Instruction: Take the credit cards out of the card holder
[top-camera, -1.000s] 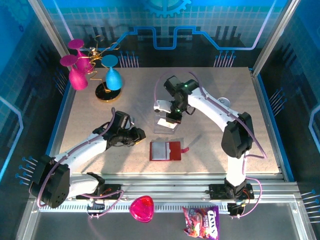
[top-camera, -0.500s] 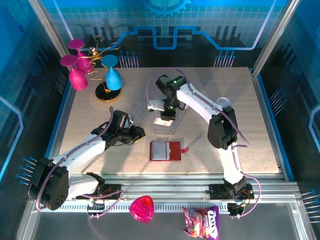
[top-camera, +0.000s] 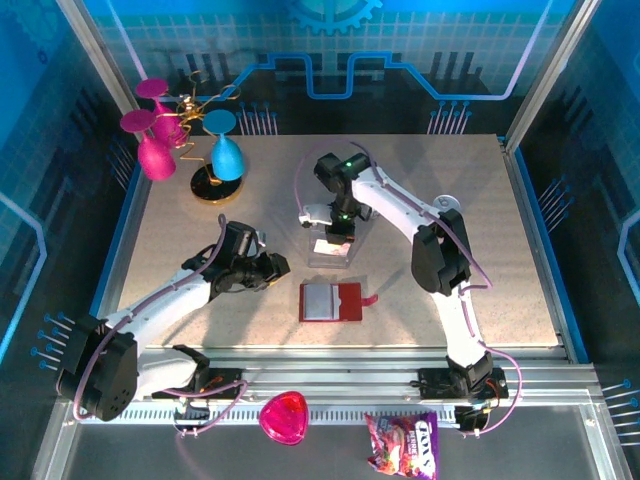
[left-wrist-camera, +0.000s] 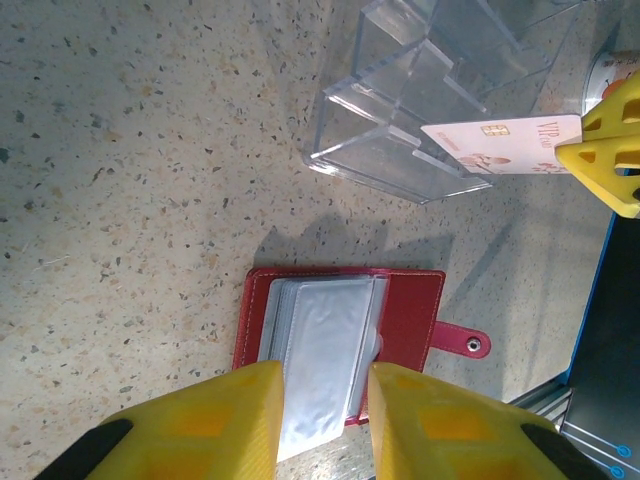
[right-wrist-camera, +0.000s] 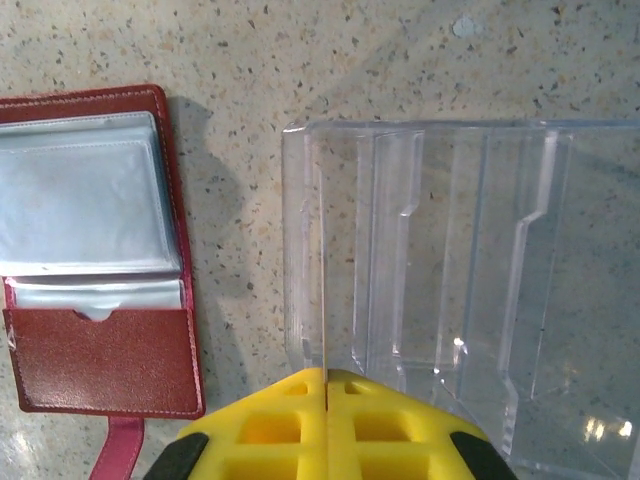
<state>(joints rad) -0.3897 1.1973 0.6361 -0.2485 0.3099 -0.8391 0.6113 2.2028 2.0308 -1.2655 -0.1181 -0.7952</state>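
The card holder (top-camera: 332, 301), a dark red wallet, lies open on the table with its greyish clear pockets up (left-wrist-camera: 330, 340) (right-wrist-camera: 90, 370). My right gripper (top-camera: 335, 238) (right-wrist-camera: 327, 378) is shut on a pale pinkish-white credit card (top-camera: 330, 246) (left-wrist-camera: 500, 148), which runs edge-on (right-wrist-camera: 326, 300) from my fingers over the near tier of a clear plastic stand (top-camera: 318, 260) (right-wrist-camera: 450, 270). My left gripper (top-camera: 278, 268) (left-wrist-camera: 325, 420) hovers left of the wallet, its jaws apart with nothing gripped; the wallet's pocket leaf shows through the gap.
A gold rack with pink and blue glasses (top-camera: 215, 160) stands at the back left. A pink heart-shaped box (top-camera: 284, 417) and a candy bag (top-camera: 402, 443) lie at the dark front edge, just beyond the rail. Blue walls enclose the table.
My right arm has come down a little, lowering the card over the clear stand. The left arm and the wallet have barely moved.
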